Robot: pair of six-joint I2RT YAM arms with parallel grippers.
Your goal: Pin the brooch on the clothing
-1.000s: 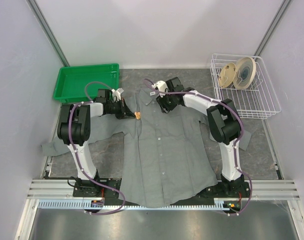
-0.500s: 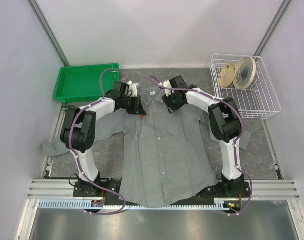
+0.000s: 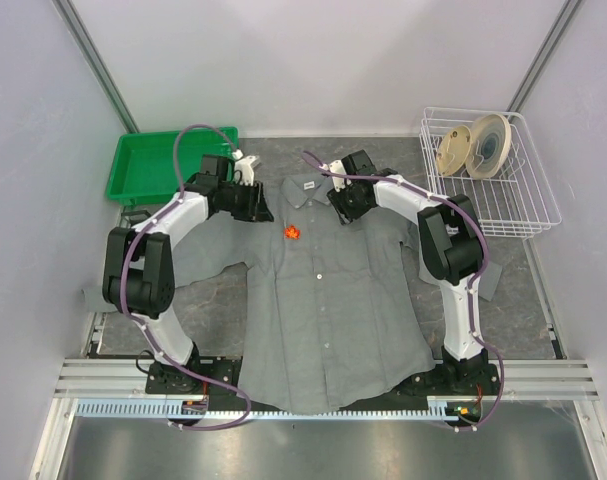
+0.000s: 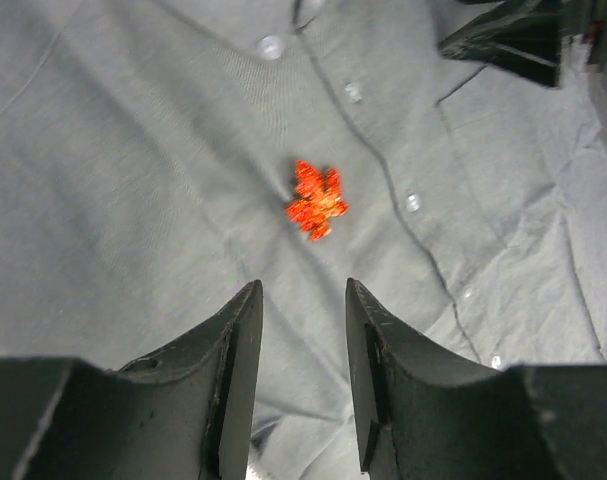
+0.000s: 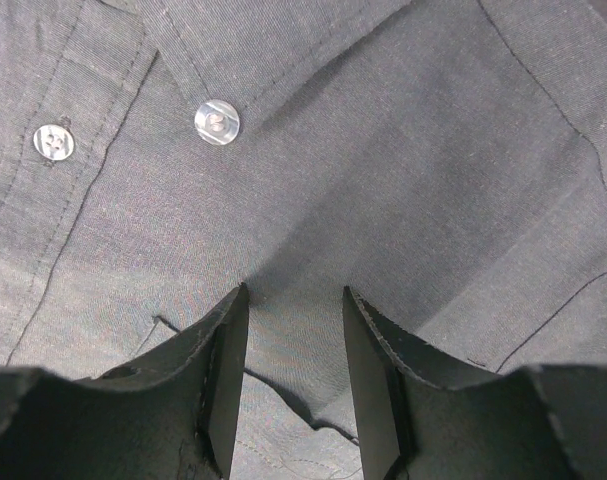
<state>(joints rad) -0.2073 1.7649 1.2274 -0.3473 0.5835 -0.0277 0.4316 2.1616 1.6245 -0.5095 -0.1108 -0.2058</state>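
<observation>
Tabletop (image 3: 211, 292) is a mottled grey, stone-patterned surface enclosed by pale walls (image 3: 323, 60), with metal corner posts (image 3: 95, 62) rising at the rear left and right. An aluminium rail (image 3: 323, 378) runs along the near edge. A green plastic tray (image 3: 173, 133) sits at the rear left. A white wire basket (image 3: 543, 218) sits at the rear right and holds round, disc-like items (image 3: 473, 145).

The grey button-up shirt (image 3: 333, 300) lies spread flat, collar toward the rear wall and sleeves out to both sides. The orange-red brooch (image 3: 293, 232) rests on the shirt's chest, just left of the button row and below the collar.

The left gripper (image 4: 301, 290) hovers beside the brooch with its fingers parted and nothing between them. The right gripper (image 5: 293, 292) sits low over the fabric near the collar, fingers likewise apart and holding nothing.
</observation>
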